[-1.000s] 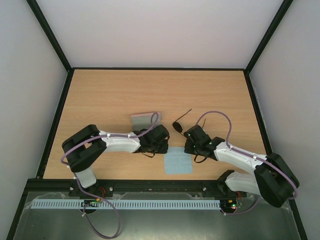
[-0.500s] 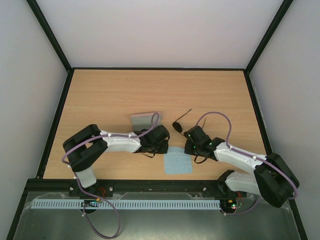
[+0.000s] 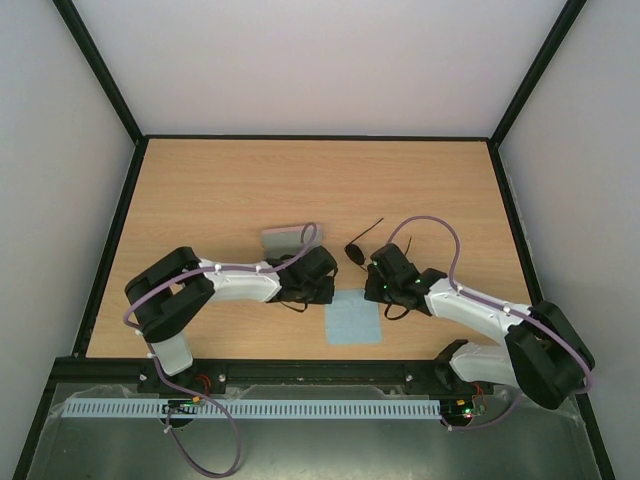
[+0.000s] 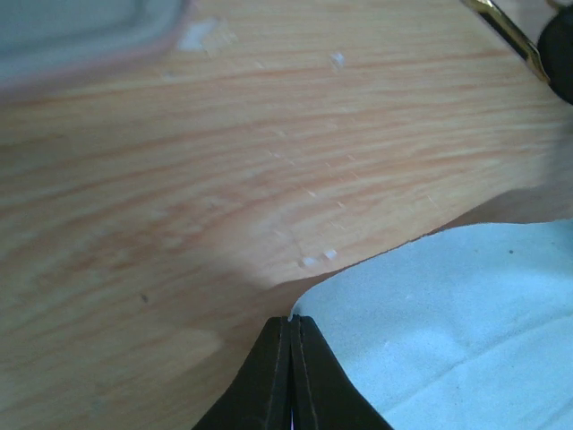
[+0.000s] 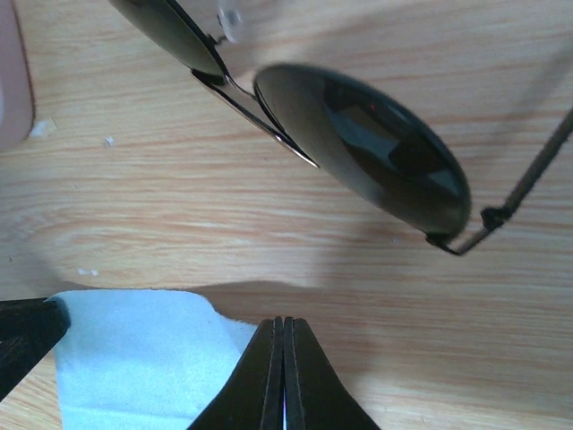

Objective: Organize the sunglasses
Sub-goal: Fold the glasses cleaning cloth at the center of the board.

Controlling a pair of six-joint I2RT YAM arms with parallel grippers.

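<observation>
The sunglasses (image 3: 357,249), with dark oval lenses and thin black arms, lie unfolded on the wooden table just beyond both grippers. They fill the top of the right wrist view (image 5: 363,143), and one edge shows in the left wrist view (image 4: 557,43). The light blue cloth (image 3: 354,320) lies near the front edge. My left gripper (image 3: 326,291) is shut on the cloth's far left corner (image 4: 430,322). My right gripper (image 3: 376,292) is shut on its far right corner (image 5: 134,358). Both pinched corners are raised slightly off the table.
The pinkish case (image 3: 285,240) lies closed just beyond the left gripper, left of the sunglasses. It also shows in the left wrist view (image 4: 81,36) and the right wrist view (image 5: 11,81). A black frame rims the table.
The right gripper has moved slightly left and away from the base. The cloth has shifted a little left and away with both grippers. The sunglasses and case have not moved.
</observation>
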